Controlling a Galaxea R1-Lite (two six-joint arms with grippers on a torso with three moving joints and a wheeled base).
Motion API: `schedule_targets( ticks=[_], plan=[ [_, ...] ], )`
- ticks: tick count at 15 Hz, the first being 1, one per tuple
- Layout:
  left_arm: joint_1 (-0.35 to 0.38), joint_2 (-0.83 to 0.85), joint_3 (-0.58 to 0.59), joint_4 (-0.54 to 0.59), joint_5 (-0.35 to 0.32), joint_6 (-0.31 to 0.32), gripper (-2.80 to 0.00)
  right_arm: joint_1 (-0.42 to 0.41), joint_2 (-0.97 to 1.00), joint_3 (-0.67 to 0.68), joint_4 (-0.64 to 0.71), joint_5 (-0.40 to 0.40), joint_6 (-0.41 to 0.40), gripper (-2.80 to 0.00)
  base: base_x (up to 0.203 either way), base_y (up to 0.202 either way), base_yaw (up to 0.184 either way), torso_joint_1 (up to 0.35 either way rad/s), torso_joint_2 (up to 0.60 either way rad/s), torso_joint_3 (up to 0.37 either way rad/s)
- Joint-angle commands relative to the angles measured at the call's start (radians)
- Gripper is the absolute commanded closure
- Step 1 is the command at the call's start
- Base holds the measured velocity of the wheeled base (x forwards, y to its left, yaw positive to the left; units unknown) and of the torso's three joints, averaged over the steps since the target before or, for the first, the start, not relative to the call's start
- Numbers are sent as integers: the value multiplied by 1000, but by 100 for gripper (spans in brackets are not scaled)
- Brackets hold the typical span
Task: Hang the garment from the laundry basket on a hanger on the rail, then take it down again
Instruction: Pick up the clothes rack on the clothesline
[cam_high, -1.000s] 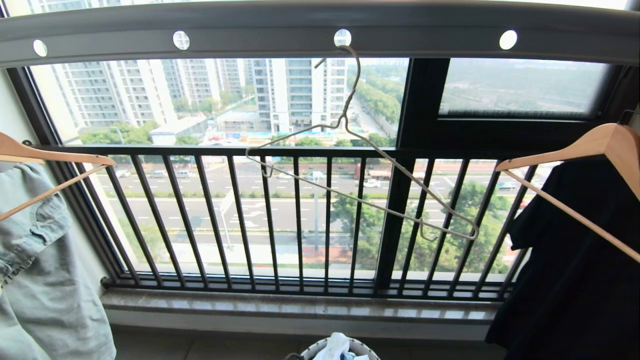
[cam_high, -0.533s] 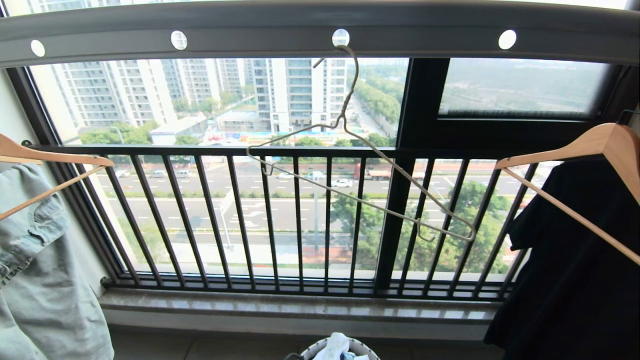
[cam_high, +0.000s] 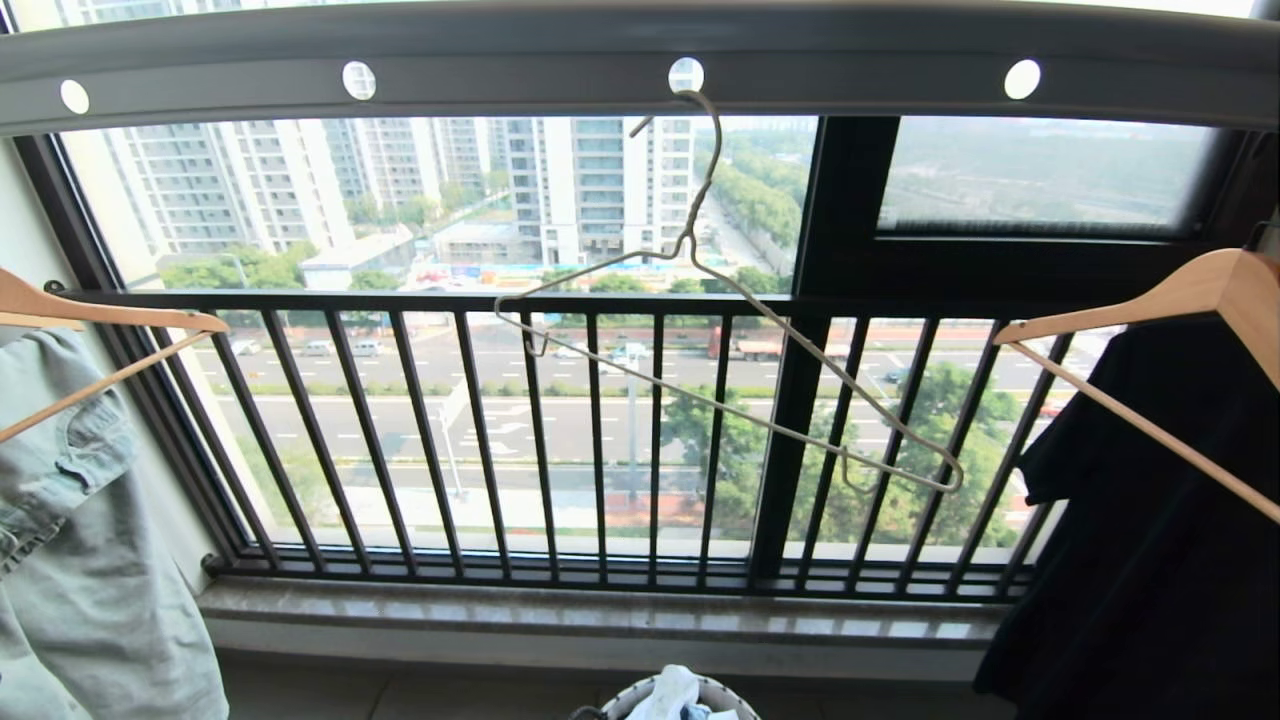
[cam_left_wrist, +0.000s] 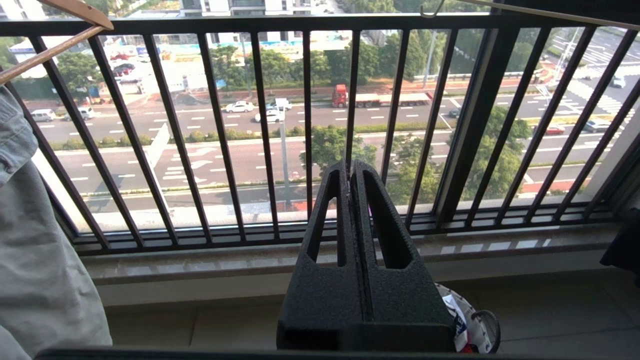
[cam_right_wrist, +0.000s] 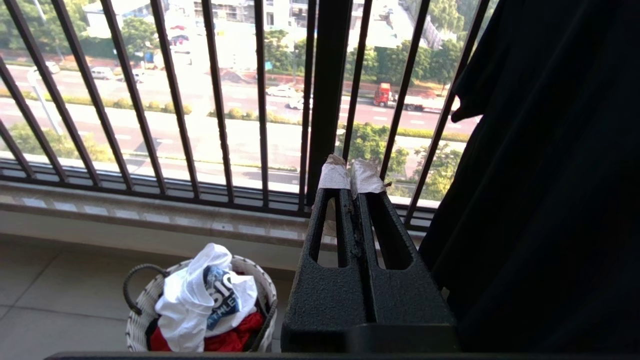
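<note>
The garment (cam_right_wrist: 200, 295), a white T-shirt with a dark lettered print, lies crumpled in the laundry basket (cam_right_wrist: 142, 307) on the floor below the window; its top pokes up in the head view (cam_high: 672, 690). The thin wire hanger (cam_high: 720, 340) dangles tilted and bare from a hole in the grey rail (cam_high: 640, 55). My left gripper (cam_left_wrist: 350, 167) is shut and empty, pointing at the window bars, the basket (cam_left_wrist: 477, 327) low beside it. My right gripper (cam_right_wrist: 350, 172) is shut and empty, beside the black shirt. Neither arm shows in the head view.
A wooden hanger (cam_high: 110, 330) with pale denim (cam_high: 80, 540) hangs on the left. Another wooden hanger (cam_high: 1180, 300) carries a black shirt (cam_high: 1150, 520) on the right. Black balcony bars (cam_high: 600, 440) and a stone sill (cam_high: 600, 615) stand ahead. A red cloth (cam_right_wrist: 225, 340) lies under the garment.
The wire hanger sways slightly on the rail. Nothing else in the head view has moved.
</note>
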Motion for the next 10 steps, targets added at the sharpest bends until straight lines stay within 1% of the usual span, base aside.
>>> schedule_targets(
  ticks=[1, 2, 3, 4, 5, 6, 7, 8, 10],
  plan=[
    [-3, 268, -125, 0, -79, 0, 0, 0, 1, 0, 0, 0, 0, 0, 0, 0, 0, 0, 0, 0],
    [-12, 352, -186, 0, -111, -2, 0, 0, 0, 0, 0, 0, -2, 0, 0, 0, 0, 0, 0, 0],
    [-39, 438, -263, -1, -134, -7, 0, 0, 0, 0, 0, 0, -2, 0, 0, 0, 0, 0, 0, 0],
    [-98, 505, -349, -1, -146, -21, 0, 0, 0, 0, 0, 0, -1, 0, 0, 0, 0, 0, 0, 0],
    [-193, 562, -429, 3, -144, -42, 0, 0, 1, 0, 0, 0, -2, 0, 0, 0, 0, 0, 0, 0],
    [-302, 628, -518, 18, -116, -61, 0, 0, 1, 0, 0, 0, -1, 0, 0, 0, 0, 0, 0, 0],
    [-421, 695, -593, 39, -57, -75, 0, 0, 0, 0, 0, 0, 0, 0, 0, 0, 0, 0, 0, 0],
    [-532, 759, -647, 53, 20, -82, 0, 0, 0, 0, 0, 0, -2, 0, 0, 0, 0, 0, 0, 0],
    [-747, 912, -764, 73, 203, -93, 0, 0, 0, 0, 0, 0, -2, 0, 0, 0, 0, 0, 0, 0]
  ],
)
